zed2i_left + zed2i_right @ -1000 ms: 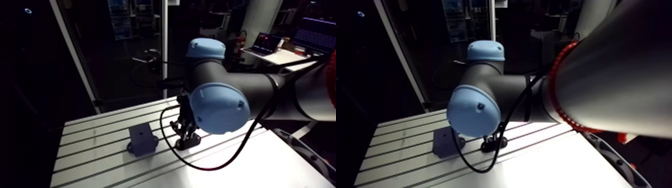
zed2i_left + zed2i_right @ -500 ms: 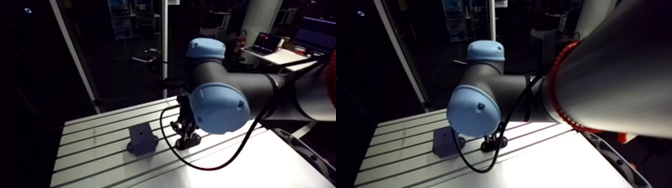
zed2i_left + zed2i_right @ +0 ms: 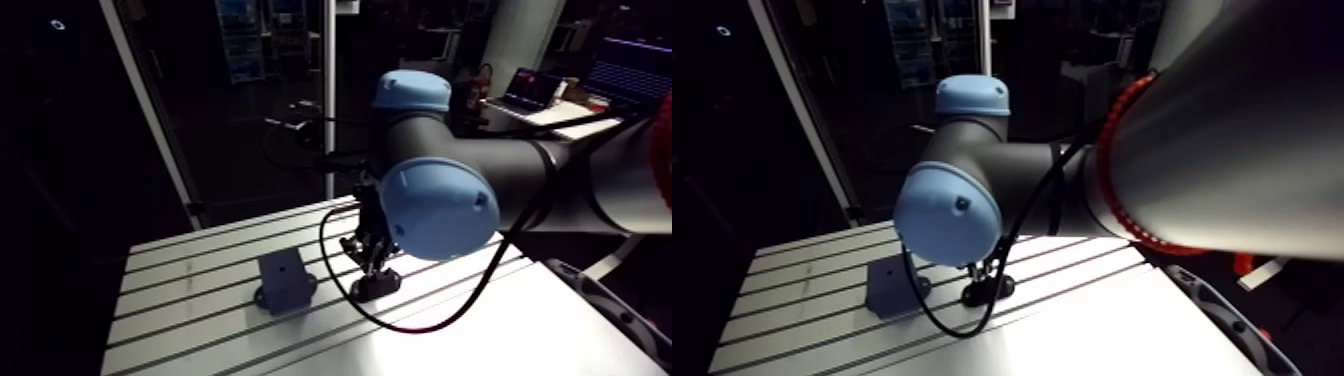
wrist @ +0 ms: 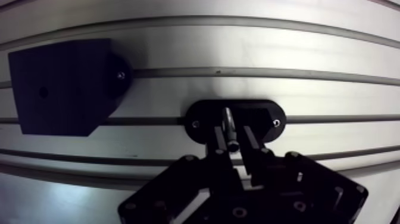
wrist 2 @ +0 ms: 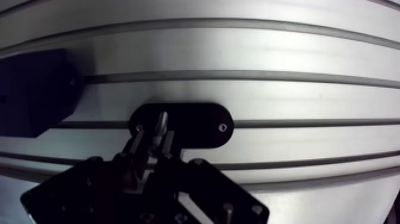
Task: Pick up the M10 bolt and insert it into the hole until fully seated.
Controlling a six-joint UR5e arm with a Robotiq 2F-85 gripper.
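the gripper (image 4: 233, 144) was matte black and angular, its linkages studded with small screws. its two narrow fingers (image 4: 219, 138) were closed on the m10 bolt (image 4: 229, 124), a slim, dull-shining metal shank, slightly tilted, that stood out ahead of the fingertips. the bolt was over the middle of a flat black oval plate (image 4: 262, 113) with rounded ends and a bright screw near each end; whether it touched the plate could not be told. beside the plate but apart from it sat a dark block (image 4: 59, 83) with straight edges, one cut corner and a small hole (image 4: 43, 92) in its top face. the table (image 4: 238, 53) of brushed aluminium ran in long slots, with broad smooth strips open beyond the plate and the block
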